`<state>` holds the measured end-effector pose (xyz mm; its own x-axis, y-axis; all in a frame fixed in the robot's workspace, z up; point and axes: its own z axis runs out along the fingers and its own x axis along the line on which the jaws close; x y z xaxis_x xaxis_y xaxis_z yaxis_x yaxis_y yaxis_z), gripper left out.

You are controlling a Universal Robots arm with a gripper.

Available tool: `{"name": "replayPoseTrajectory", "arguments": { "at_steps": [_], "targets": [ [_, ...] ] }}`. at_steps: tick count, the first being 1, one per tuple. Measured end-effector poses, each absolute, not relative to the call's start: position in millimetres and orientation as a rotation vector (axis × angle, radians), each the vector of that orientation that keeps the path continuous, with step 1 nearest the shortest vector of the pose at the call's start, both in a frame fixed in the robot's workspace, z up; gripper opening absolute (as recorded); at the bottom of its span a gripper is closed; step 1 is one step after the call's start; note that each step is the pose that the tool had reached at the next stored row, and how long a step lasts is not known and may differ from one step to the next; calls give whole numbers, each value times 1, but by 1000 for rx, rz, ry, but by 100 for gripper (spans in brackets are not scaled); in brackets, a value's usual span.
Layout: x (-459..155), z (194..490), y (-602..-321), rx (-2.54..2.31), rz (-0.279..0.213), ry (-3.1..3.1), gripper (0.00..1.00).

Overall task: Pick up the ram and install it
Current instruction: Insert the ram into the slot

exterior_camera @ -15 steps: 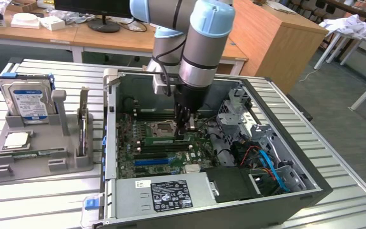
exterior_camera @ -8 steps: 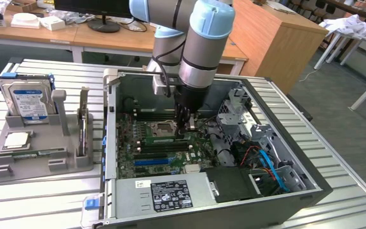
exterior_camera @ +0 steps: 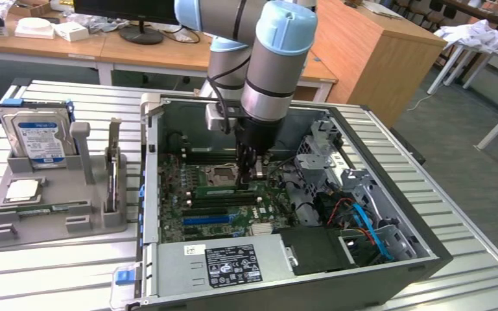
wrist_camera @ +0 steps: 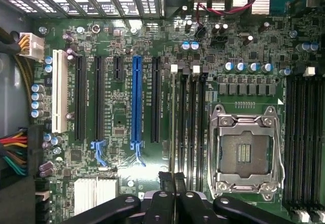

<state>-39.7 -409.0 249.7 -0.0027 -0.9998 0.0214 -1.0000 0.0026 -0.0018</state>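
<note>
The ram (exterior_camera: 227,190) is a thin green stick lying level along the motherboard slots inside the open computer case (exterior_camera: 388,259). My gripper (exterior_camera: 256,178) reaches straight down into the case and is shut on the stick's end at the exterior view's right. In the wrist view the ram (wrist_camera: 173,127) shows edge-on as a narrow line, running from between my fingertips (wrist_camera: 163,198) over a memory slot toward a white clip (wrist_camera: 174,68). My gripper (wrist_camera: 172,183) pinches its near end. How deep the ram sits in the slot is hidden.
The processor socket (wrist_camera: 244,153) lies beside neighbouring memory slots (wrist_camera: 189,127); a blue expansion slot (wrist_camera: 136,102) is on the other side. At the exterior view's left, a grey holder (exterior_camera: 50,223) carries a hard drive (exterior_camera: 37,133), a square processor chip (exterior_camera: 23,190) and a thin upright board (exterior_camera: 113,165).
</note>
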Motion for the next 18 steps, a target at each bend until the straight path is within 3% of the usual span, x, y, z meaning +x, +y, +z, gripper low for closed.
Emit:
{"name": "replayPoseTrajectory", "arguments": {
  "at_steps": [18],
  "targets": [
    [-43, 241, -411, 2217, 4, -2223, 12]
  ]
}}
